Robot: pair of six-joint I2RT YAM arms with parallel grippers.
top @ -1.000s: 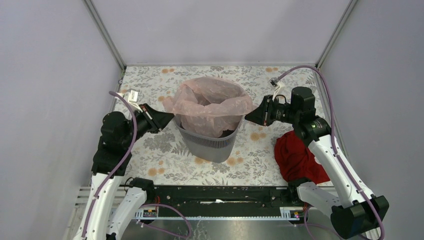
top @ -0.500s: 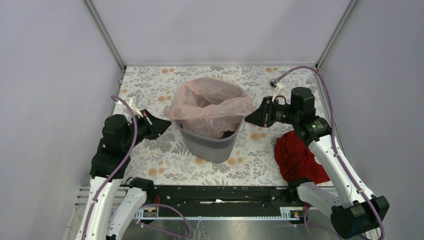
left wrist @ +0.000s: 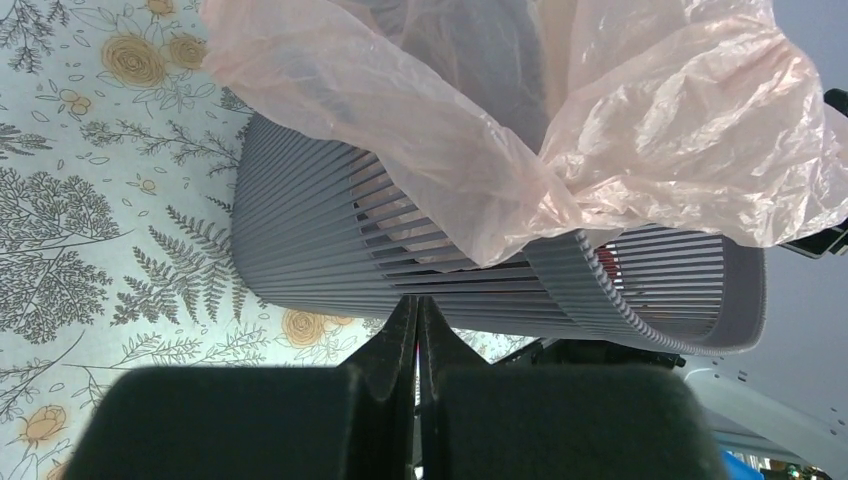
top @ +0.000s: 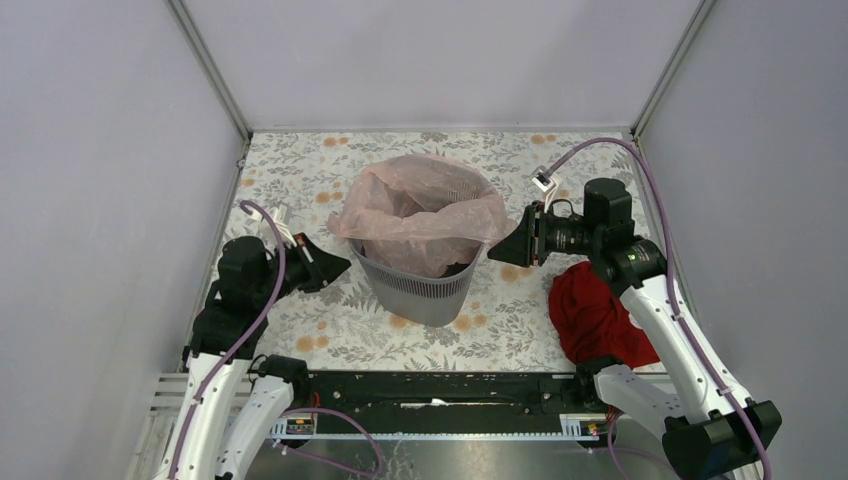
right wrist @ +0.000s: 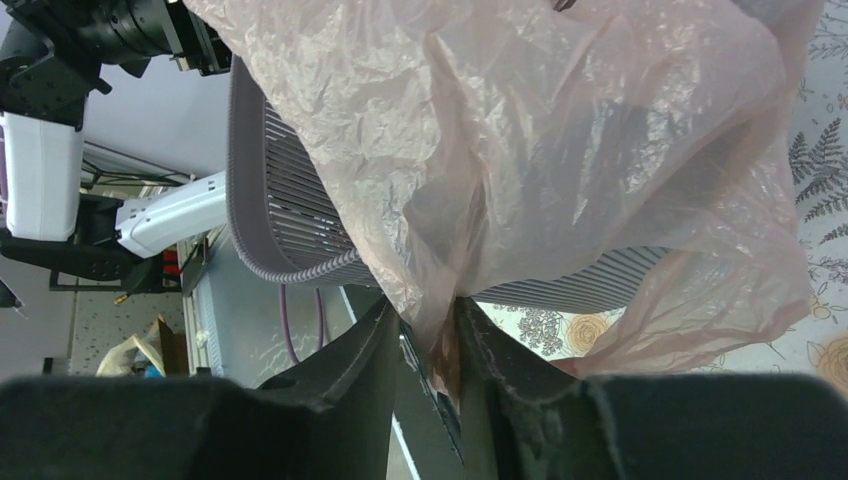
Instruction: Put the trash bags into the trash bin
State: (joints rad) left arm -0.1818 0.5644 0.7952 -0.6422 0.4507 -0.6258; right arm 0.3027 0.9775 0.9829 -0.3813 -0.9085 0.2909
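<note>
While the trash bag (top: 420,205) lies draped over the mouth of the trash bin (top: 415,290) mid-table, I'd call this the lining step. The film is inside and spilling over the rim, but it's bunched, not stretched snug.

From above, the left gripper (top: 345,267) hangs just beside the bin's left wall, apart from it. The right gripper (top: 492,257) noses up to the bag's right-hand overhang. A red cloth (top: 590,310) lies by the right arm, out of play. The table (top: 300,180) wears a floral print and is boxed in by plain pale walls (top: 430,60).

Left wrist view: fingers clenched on nothing, bin slats ahead, pink film above.

Right wrist view: fingers a little apart, a fold of bag down in the gap. Gripped or let go, I cannot tell.

Next move, by my reckoning: catch the loose overhang and draw it down around the rim, gently, since such thin film likely tears.
</note>
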